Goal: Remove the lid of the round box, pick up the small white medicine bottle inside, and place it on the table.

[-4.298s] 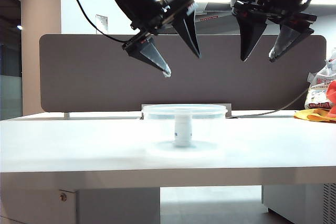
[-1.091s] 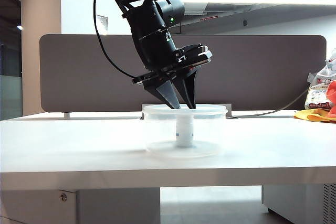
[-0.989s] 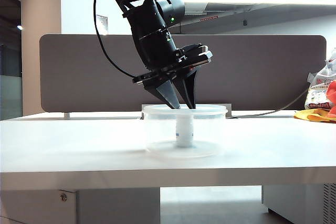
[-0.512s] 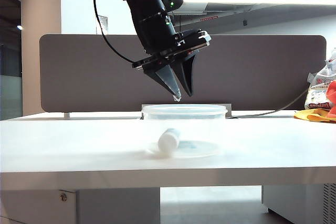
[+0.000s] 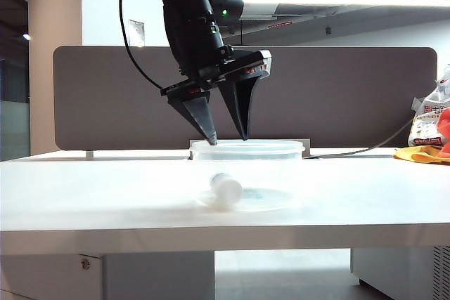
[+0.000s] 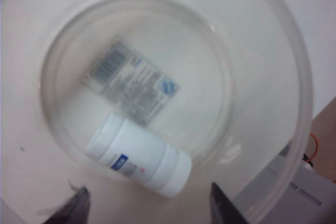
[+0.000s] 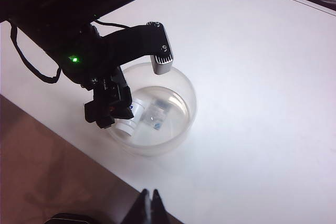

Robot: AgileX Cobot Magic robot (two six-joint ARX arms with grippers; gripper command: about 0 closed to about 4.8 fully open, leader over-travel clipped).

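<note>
The small white medicine bottle (image 6: pixel 139 155) — white cap, blue-marked label — lies on its side inside the round box (image 5: pixel 247 150), directly below the left gripper (image 5: pixel 226 138), whose fingers stand apart and empty. The right gripper (image 7: pixel 149 199) hangs high above the table (image 5: pixel 84 194), fingers pressed together.

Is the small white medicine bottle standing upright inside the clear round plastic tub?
No. The small white medicine bottle lies on its side on the clear round plastic tub floor, below the open left gripper.
</note>
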